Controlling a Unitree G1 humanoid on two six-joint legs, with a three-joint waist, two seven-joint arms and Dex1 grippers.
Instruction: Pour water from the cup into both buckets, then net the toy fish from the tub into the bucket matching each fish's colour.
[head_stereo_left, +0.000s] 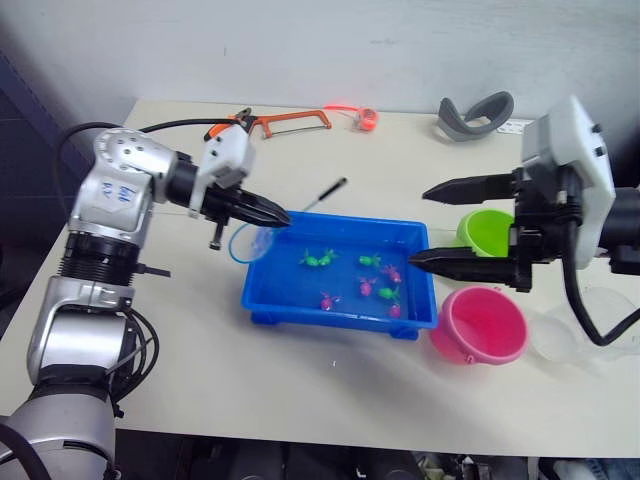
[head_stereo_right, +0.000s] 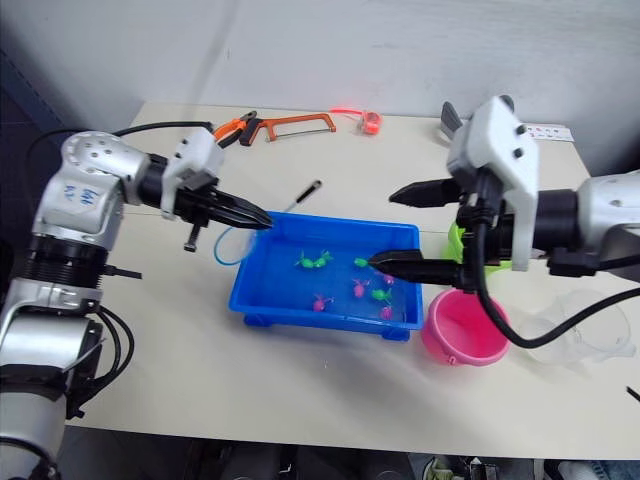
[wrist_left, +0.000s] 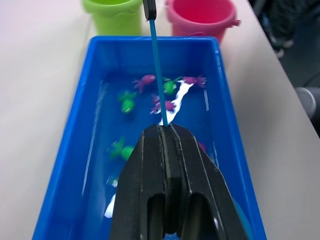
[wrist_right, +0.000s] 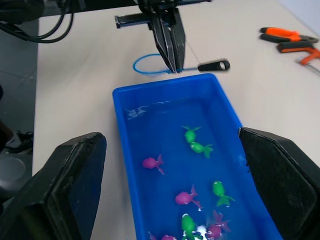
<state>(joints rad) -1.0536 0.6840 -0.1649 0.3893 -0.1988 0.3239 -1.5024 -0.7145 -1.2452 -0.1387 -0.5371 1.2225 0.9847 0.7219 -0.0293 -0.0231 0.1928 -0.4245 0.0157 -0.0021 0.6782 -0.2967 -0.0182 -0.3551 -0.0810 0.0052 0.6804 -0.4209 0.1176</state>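
1. Left gripper (head_stereo_left: 280, 217) is pinching the net (wrist_right: 159, 65) by its handle, fingers closed, hoop hanging just outside the tub (head_stereo_left: 290, 295)
2. Right gripper (head_stereo_left: 440, 225) is hovering wide open, holding nothing, over the tub's end near the buckets (head_stereo_left: 478, 323)
3. Fish (wrist_right: 190, 134) are floating in the tub

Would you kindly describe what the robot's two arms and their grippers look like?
Both arms are silver-grey metal with black joint rings and loose black cables. The left arm bears blue handwritten marks on its rounded housing near the wrist. Each wrist carries a white housing. The left gripper and the right gripper each have two long, tapered black jaws.
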